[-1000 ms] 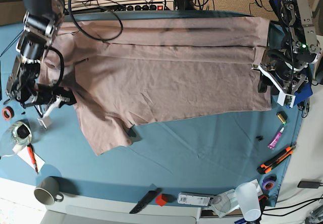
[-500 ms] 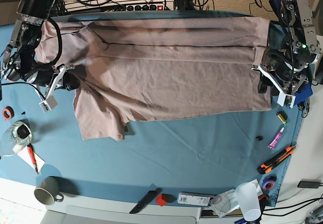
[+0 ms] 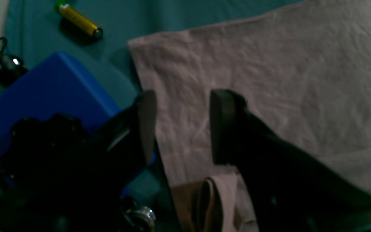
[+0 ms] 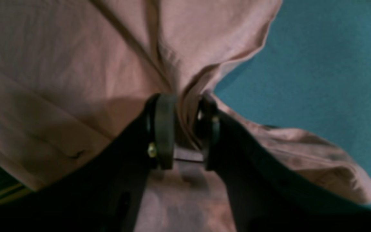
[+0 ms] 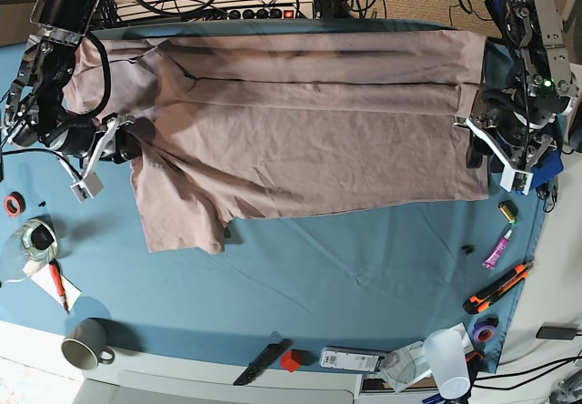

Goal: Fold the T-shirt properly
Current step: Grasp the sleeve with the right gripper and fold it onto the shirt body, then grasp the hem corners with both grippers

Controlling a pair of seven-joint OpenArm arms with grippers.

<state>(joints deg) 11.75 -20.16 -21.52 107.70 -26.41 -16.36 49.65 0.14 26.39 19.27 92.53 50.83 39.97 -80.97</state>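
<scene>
Though spread wide, garment: the T-shirt (image 5: pixel 300 122) lies lengthwise along the far edge of the tabletop (image 5: pixel 364 277), reaching nearly from the far-left corner to the far-right corner as the base view shows them.
Fold state: long creases run parallel to the far edge, which suggests a lengthwise fold is laid or begun; a sleeve-like flap (image 5: pixel 177 222) juts toward the near edge on the base view's left, not tucked.
Progress, judged: early to middle; the cloth is far from a compact packet, so flap and crosswise folds appear outstanding.
Right pincer (image 4: pixel 182 129): part open and opening, letting go of a gathered bunch of T-shirt fabric, at the base view's left edge of the tabletop.
Left pincer (image 3: pixel 182 125): released, jaws apart and poised over the garment's corner (image 3: pixel 147 51) at the base view's right edge; nothing between them.
Surface: blue-teal cloth over the tabletop, lightly wrinkled, bare across the middle.
Near edge: grey mug (image 5: pixel 86 343), black knife-like tool (image 5: pixel 261 360), red block (image 5: pixel 290 360), clear cup (image 5: pixel 447 360).
Right edge of the base view: battery (image 3: pixel 78 20), pink tube (image 5: pixel 497 247), orange cutter (image 5: pixel 498 286), blue box (image 3: pixel 43 96) beside the left pincer.
Left edge of the base view: red tape roll (image 5: pixel 12 205), glass jar (image 5: pixel 35 240), red pen on paper (image 5: pixel 57 284).
Room: cables and a power strip (image 5: pixel 245 8) behind the far edge; brown floor beyond.
</scene>
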